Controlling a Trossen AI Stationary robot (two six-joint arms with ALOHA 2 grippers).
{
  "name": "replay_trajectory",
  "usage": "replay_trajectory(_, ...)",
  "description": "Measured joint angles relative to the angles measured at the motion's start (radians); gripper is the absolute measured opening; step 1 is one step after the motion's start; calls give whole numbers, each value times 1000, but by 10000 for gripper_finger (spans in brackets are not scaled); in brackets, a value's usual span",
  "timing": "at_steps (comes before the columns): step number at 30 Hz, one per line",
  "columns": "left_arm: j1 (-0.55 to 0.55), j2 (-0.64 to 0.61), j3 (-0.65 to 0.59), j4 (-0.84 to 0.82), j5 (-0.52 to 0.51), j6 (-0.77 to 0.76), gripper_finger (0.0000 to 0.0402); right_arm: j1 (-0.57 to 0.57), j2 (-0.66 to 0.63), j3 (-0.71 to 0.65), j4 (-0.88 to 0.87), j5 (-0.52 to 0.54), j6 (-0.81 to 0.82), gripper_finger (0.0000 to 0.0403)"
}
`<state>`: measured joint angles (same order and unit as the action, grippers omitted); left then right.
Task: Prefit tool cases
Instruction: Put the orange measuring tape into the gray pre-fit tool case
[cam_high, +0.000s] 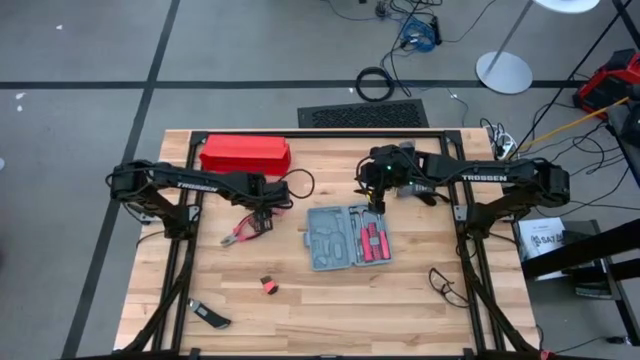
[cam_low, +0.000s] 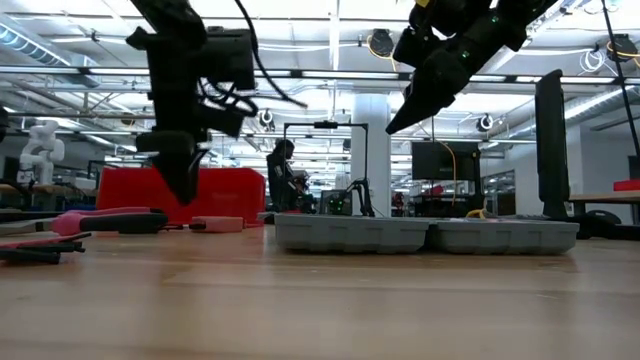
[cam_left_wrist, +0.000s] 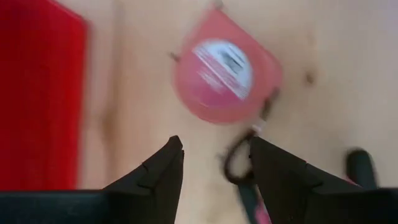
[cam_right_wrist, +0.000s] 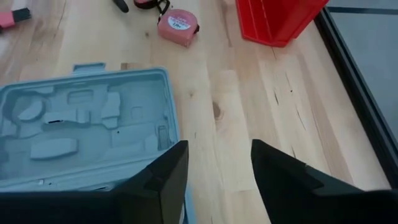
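I can read "TROSSEN" in white on the left arm (cam_high: 196, 184), along its forearm link in the high view. Same word, "TROSSEN", on the right arm (cam_high: 484, 178), again in white. Off the table's right edge there's a white sheet (cam_high: 541, 238) with dark print, too small for me to make out. The pink tape measure (cam_left_wrist: 225, 67) under my left wrist camera carries a round white label, but the print on it is smeared and I can't read it.
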<state>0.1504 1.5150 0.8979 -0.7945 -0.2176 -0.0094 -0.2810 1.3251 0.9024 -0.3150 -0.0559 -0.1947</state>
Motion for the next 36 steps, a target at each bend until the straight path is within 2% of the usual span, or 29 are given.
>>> replay_trajectory(3, -4, 2, -25, 3, 55, -6, 190, 1, 0, 0, -1, 0, 0, 171)
replay_trajectory(7, -9, 2, -49, 31, 61, -12, 189, 1, 0, 0, 0, 0, 0, 171)
replay_trajectory(14, -2, 2, -102, 176, 68, -33, 190, 1, 0, 0, 3, 0, 0, 171)
replay_trajectory(27, 2, 86, -134, 220, 105, -86, 185, 1, 0, 0, 20, 2, 0, 171)
replay_trajectory(30, 0, 94, -134, 221, 104, -73, 147, 1, 0, 0, 20, 2, 0, 171)
replay_trajectory(34, -23, 76, -131, 228, 105, -13, 25, 0, 0, 0, 22, 6, -1, 171)
replay_trajectory(36, -31, 56, -120, 221, 92, 2, 13, -3, 0, 0, 28, 12, 1, 171)
